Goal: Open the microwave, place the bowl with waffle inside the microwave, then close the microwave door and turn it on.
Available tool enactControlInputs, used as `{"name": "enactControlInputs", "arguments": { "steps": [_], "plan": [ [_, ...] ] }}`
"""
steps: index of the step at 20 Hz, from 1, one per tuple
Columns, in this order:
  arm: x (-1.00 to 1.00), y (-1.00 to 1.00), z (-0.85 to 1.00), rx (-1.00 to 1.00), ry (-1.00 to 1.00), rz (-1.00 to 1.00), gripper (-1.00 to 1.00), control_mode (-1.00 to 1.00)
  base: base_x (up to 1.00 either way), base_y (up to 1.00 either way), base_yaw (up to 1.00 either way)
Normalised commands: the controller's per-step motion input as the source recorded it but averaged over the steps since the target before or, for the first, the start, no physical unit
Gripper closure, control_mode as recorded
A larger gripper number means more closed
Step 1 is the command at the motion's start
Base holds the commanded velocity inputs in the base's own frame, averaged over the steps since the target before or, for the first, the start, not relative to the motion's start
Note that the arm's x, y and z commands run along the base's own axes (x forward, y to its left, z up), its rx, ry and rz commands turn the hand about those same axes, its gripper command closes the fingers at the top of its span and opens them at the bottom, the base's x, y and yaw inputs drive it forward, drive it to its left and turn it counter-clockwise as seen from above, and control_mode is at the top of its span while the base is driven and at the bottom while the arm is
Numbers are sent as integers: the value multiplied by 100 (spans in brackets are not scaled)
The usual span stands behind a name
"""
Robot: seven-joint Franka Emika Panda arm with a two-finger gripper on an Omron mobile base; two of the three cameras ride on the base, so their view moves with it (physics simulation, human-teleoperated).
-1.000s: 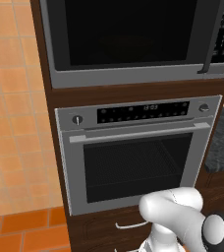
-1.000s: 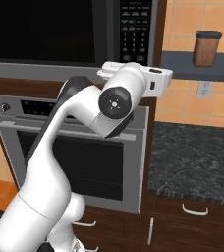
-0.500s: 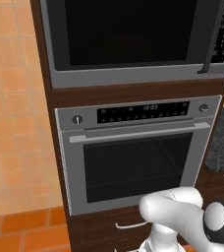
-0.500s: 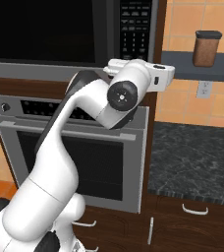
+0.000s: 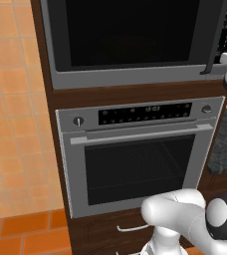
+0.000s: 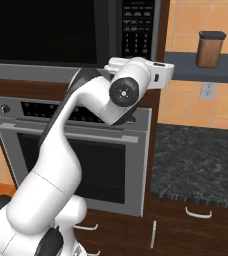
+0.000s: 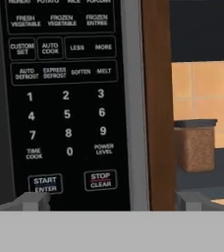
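Hovering before the microwave (image 7: 65, 98) keypad, end effector (image 7: 111, 201) fingers spread apart, door shut

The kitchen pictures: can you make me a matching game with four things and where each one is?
Things:
1. microwave door
2. oven
3. brown jar
4. START button

Places:
A. on a shelf by the orange tiles
B. bottom left of the keypad
C. above the oven, shut
D. under the microwave

Pairs: 1-C, 2-D, 3-A, 4-B
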Motion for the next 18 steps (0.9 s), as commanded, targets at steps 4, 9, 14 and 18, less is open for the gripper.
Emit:
{"name": "enactControlInputs", "arguments": {
  "steps": [4, 9, 14, 18],
  "plan": [
    [5, 13, 0, -1, 0, 0, -100, -100, 0, 0, 0],
    [16, 0, 0, 0, 0, 0, -100, -100, 0, 0, 0],
    [25, 0, 0, 0, 0, 0, -100, -100, 0, 0, 0],
    [16, 0, -10, 0, 0, 0, -100, -100, 0, 0, 0]
  ]
}}
